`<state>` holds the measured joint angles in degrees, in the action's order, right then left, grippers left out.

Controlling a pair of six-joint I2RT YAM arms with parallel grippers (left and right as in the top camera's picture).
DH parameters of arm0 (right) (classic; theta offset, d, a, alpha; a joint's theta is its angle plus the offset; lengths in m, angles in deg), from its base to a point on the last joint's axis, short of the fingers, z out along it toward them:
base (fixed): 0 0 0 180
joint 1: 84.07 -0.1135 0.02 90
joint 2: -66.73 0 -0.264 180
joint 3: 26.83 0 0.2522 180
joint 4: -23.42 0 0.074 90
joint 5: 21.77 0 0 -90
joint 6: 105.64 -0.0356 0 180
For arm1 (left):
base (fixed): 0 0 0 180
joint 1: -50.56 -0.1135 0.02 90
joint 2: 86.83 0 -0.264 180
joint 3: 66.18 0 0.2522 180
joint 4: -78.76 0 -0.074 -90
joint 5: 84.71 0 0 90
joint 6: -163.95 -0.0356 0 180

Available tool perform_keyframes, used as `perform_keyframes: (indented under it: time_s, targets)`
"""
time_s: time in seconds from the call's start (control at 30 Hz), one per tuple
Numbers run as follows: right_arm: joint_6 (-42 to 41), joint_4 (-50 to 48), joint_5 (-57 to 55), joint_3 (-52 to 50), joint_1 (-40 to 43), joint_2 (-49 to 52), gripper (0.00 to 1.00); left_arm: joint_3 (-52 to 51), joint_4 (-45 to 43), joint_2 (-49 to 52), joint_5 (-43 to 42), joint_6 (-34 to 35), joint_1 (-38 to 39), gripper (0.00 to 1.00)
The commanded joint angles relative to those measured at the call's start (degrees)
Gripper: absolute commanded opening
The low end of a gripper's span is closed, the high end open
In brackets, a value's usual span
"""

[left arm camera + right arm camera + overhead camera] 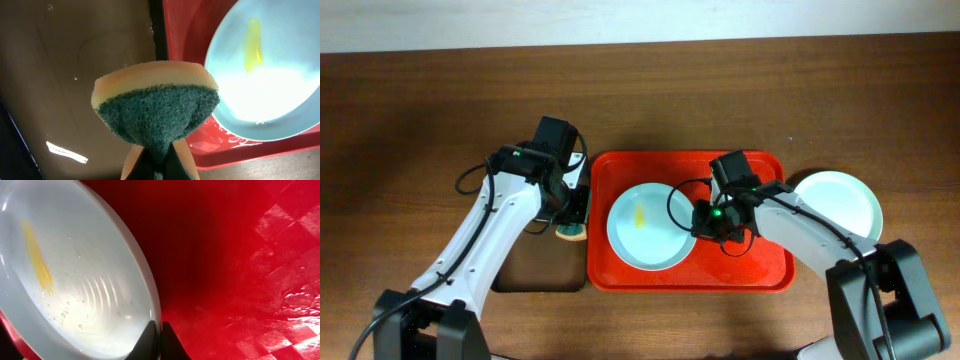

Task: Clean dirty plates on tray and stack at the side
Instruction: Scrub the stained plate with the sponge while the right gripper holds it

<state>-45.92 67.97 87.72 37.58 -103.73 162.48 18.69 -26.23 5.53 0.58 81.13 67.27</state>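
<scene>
At the tray (775, 270): left end effector (159, 162) grasping a sponge (156, 112), right end effector (158, 335) pinching a plate (75, 280).
The left end effector is clenched on the sponge, green scouring face toward the wrist camera and yellow foam behind, over the black tray (75, 75) just beside the red tray's left rim. The right end effector is closed on the plate's right rim, fingers nearly together. The plate lies in the tray's left half and carries a yellow smear (639, 214). A second plate (835, 203) rests on the worktop (420, 100), just beside the tray's right edge.
</scene>
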Motion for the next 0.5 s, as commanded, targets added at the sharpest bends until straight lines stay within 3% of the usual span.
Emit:
perform_keyframes:
  time_s: [0.0, 0.07, 0.17, 0.47]
  targets:
    - [-0.87, -0.15, 1.27, -0.20, -0.26, 0.52, 0.05, 0.17, -0.11, -0.98, -1.11, 0.96, 0.20, 0.00]
    - [-0.90, -0.22, 1.29, -0.20, -0.26, 0.52, 0.10, 0.17, -0.33, -0.87, -1.09, 0.96, 0.90, 0.00]
    - [-3.82, -0.13, 1.31, -0.24, -0.61, 0.52, 0.04, 0.17, -1.70, 0.26, -1.07, 2.32, 3.54, 0.00]
    - [-7.74, -1.88, -2.34, -0.24, -6.08, 0.52, 0.04, 0.17, -9.55, 7.87, -3.26, 4.85, 9.66, 0.00]
